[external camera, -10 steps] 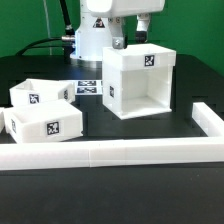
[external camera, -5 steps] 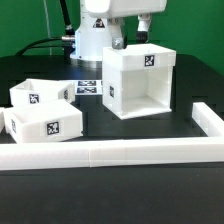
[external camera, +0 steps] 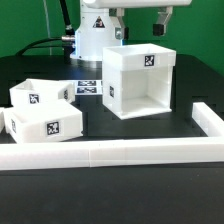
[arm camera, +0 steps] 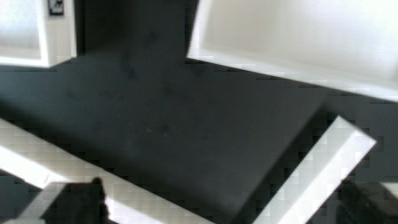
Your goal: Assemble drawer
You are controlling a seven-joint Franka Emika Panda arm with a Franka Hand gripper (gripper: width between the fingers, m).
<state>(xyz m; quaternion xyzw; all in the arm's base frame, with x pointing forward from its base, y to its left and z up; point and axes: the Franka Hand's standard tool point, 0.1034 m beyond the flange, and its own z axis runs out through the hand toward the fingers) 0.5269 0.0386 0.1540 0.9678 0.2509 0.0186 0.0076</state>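
Note:
The white cube-like housing [external camera: 140, 82] stands on the black table with its open side facing front and a tag on its top front edge. Two shallow white trays lie at the exterior view's left, one behind [external camera: 38, 93] and one in front [external camera: 45, 122], both tagged. My gripper [external camera: 140, 28] hangs just above the housing's back top edge, open and empty, touching nothing. In the wrist view my gripper [arm camera: 222, 205] shows only as two dark fingertips [arm camera: 71, 204] far apart over the black table, with the housing's white wall [arm camera: 294, 40] farther off.
A long low white border rail [external camera: 110, 152] runs along the front and turns back at the exterior view's right [external camera: 208, 120]; it also shows in the wrist view [arm camera: 334, 160]. The marker board [external camera: 88, 88] lies between trays and housing. The robot base [external camera: 95, 45] stands behind.
My gripper has risen a little above the housing, and its fingers stand as wide apart as before. The housing and trays have not moved.

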